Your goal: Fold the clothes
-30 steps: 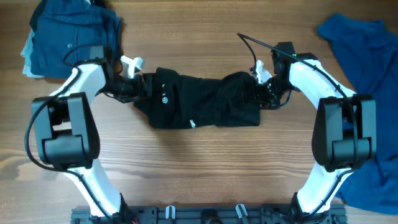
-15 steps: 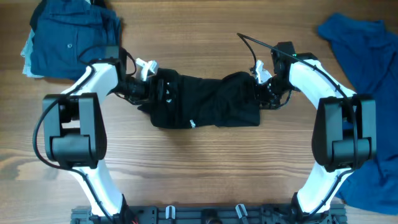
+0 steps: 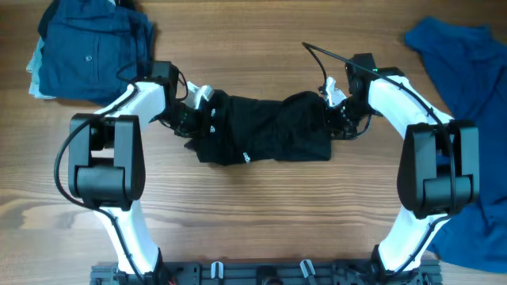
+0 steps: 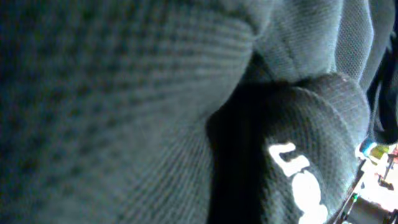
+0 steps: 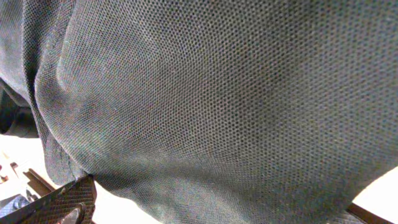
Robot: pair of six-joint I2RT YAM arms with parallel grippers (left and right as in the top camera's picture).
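Note:
A black mesh garment [image 3: 265,131] lies bunched in a strip across the middle of the wooden table. My left gripper [image 3: 194,119] is buried in its left end and shut on the cloth. The left wrist view is filled with dark fabric [image 4: 124,93] and a white logo [image 4: 298,180], and the fingers are hidden. My right gripper [image 3: 339,119] sits at the garment's right end. It is open, with mesh [image 5: 217,93] draped across the whole right wrist view and one fingertip [image 5: 62,205] showing low on the left.
A folded stack of blue clothes [image 3: 87,47] sits at the back left corner. A loose blue garment [image 3: 475,95] spreads along the right edge, running down past my right arm's base. The arms' mounting rail [image 3: 261,273] lines the front edge.
My left arm slid rightward into the garment's left end, bunching that end inward, and its jaws went from open to shut. The right arm has not moved.

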